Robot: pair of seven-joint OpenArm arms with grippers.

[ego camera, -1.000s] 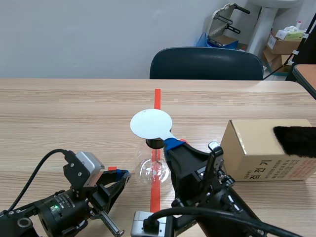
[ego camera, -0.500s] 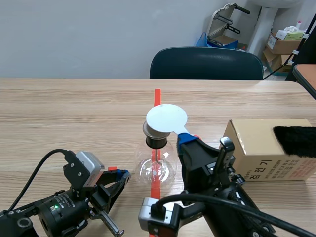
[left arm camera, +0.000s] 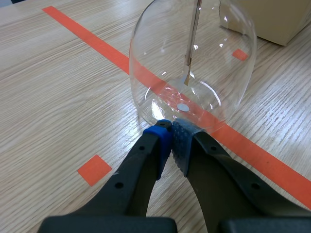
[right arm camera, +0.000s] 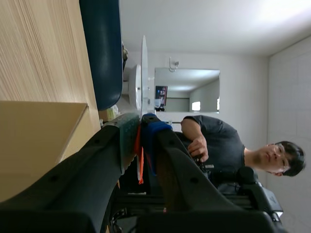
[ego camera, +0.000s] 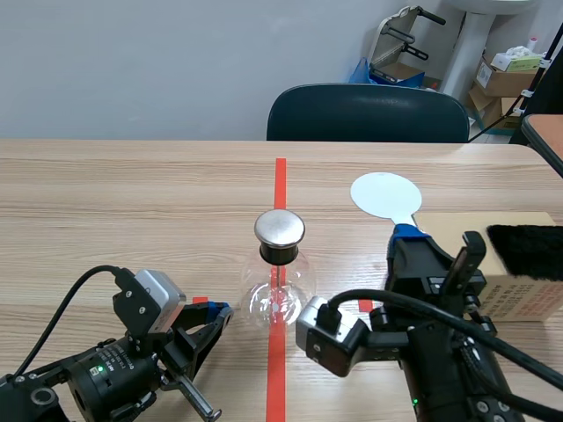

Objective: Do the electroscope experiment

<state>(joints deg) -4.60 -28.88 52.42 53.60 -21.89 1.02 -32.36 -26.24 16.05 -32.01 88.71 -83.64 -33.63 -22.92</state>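
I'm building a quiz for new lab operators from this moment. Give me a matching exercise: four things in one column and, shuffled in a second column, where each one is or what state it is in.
Column 1
1. white disc
2. black fur cloth
3. glass flask
4. left gripper

Column 2
A. stands on the orange-red tape line
B. shut on nothing, tips at the flask's base
C. lies on the cardboard box
D. held up by the right gripper

Pairs: 1-D, 2-C, 3-A, 4-B.

Dark chair (ego camera: 368, 112), cardboard boxes (ego camera: 506, 79) behind
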